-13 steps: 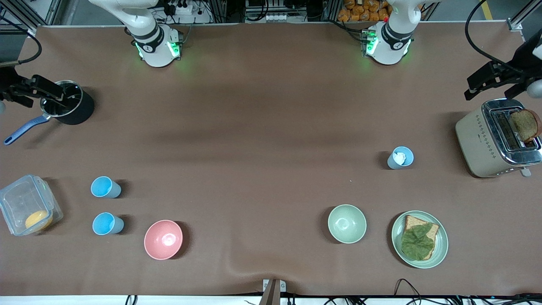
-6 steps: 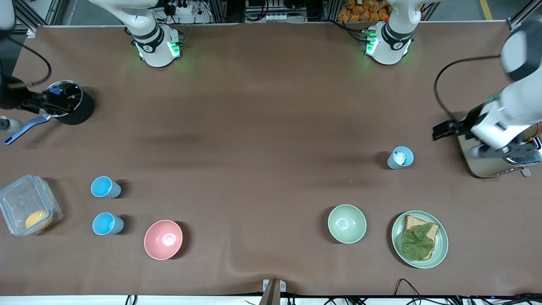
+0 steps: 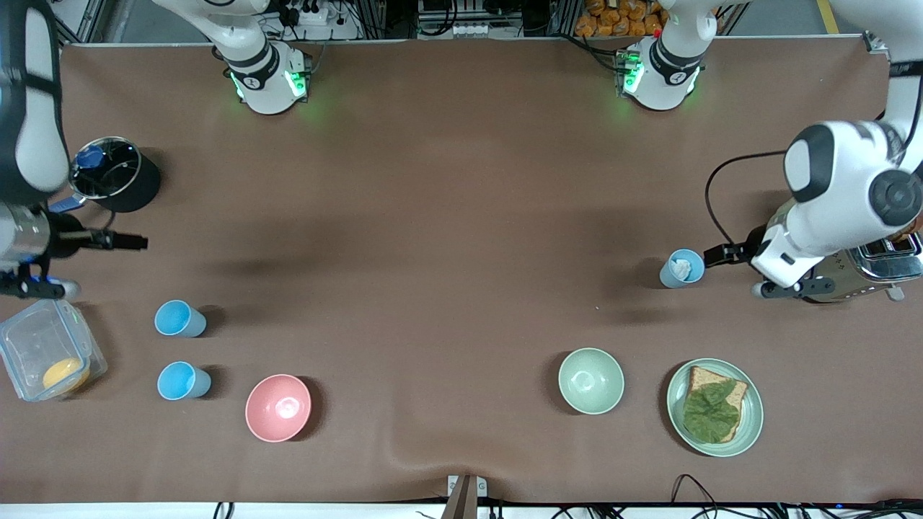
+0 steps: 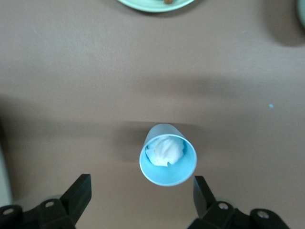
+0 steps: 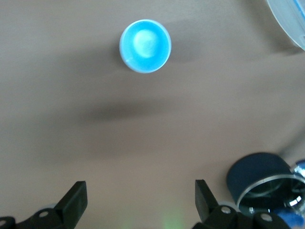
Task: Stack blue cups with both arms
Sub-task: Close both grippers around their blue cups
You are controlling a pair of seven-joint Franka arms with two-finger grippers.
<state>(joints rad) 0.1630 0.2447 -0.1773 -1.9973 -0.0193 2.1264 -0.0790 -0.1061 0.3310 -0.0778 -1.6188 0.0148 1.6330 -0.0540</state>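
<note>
Brown table was under my wide-open left gripper, just beside a pale cup; my open right gripper was near a bright cup.

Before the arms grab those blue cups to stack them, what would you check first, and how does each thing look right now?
1. Left gripper open: ok.
2. Right gripper open: ok.
3. Pale blue cup lined up between the left gripper's fingers: not ok, it's ahead of them and off toward the right one.
4. Pale blue cup empty for stacking: not ok, something white sits inside.
5. Bright blue cup upright and empty: ok.
6. Right gripper at that cup: not ok, apart from it.
</note>
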